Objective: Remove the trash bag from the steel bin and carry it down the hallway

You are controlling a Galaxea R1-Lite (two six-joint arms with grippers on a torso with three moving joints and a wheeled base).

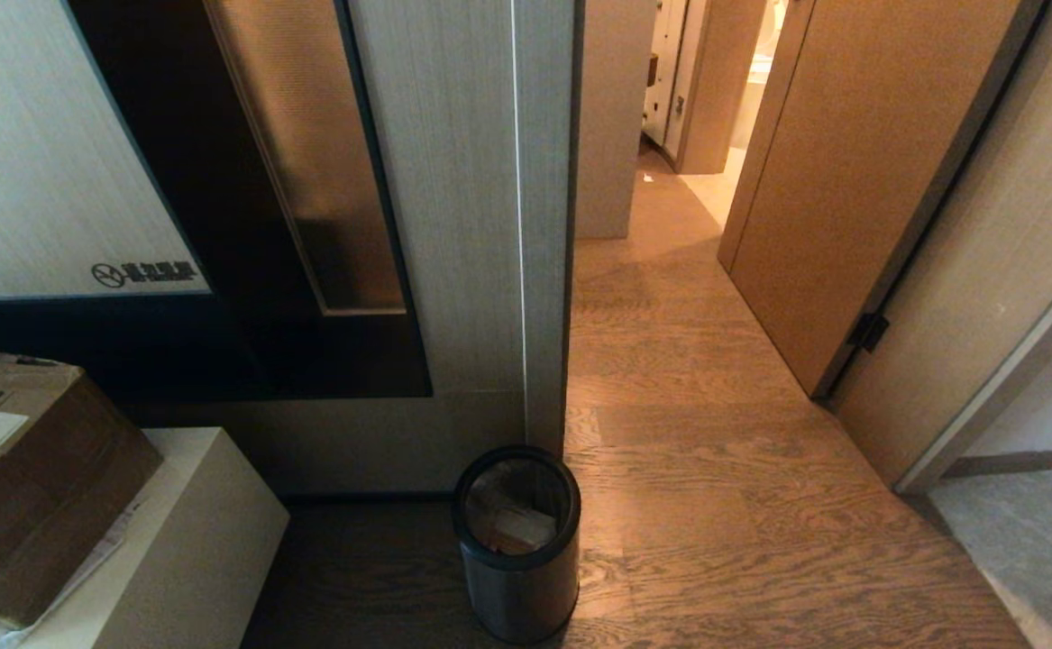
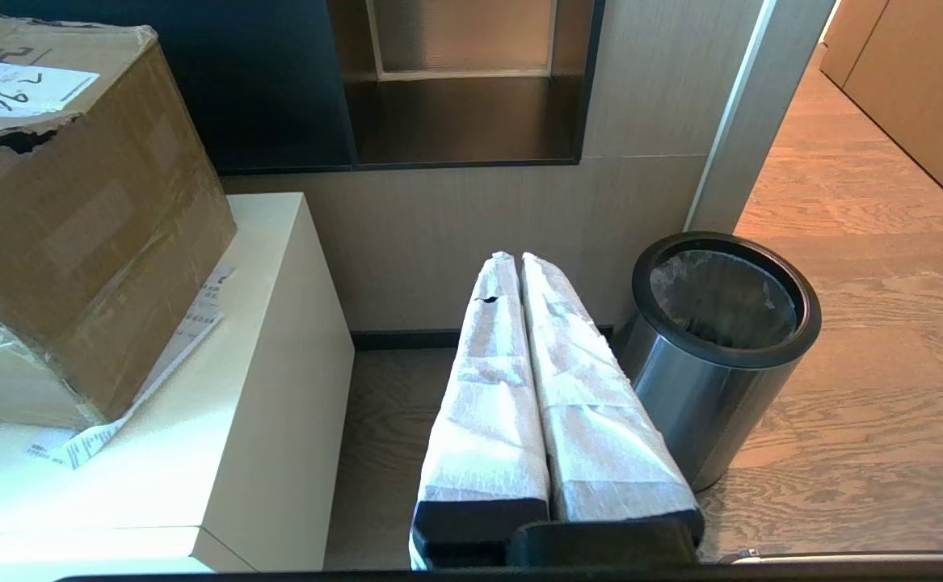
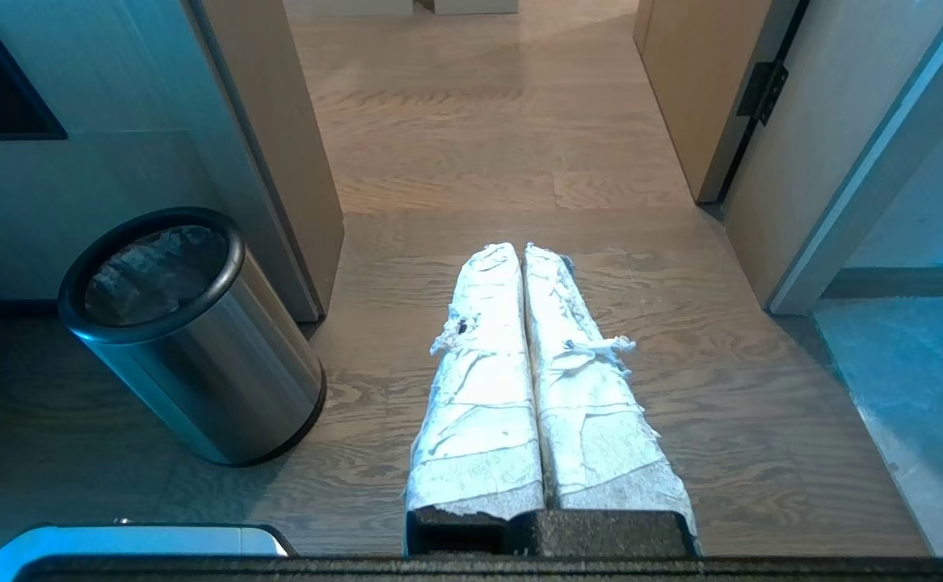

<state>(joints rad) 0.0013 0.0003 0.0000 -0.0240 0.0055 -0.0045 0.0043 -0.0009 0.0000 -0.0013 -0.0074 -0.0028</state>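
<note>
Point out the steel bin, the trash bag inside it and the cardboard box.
steel bin (image 1: 526,590): head view, on its dark steel side wall.
trash bag (image 2: 721,299): left wrist view, on the crinkled plastic inside the rim.
cardboard box (image 2: 99,242): left wrist view, on its brown front face.

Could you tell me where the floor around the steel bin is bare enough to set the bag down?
Bare wood floor lies right of the steel bin and on into the hallway, bordered by the open door. A narrower dark strip separates bin from white cabinet. Behind the bin, the wall panel stands close.
</note>
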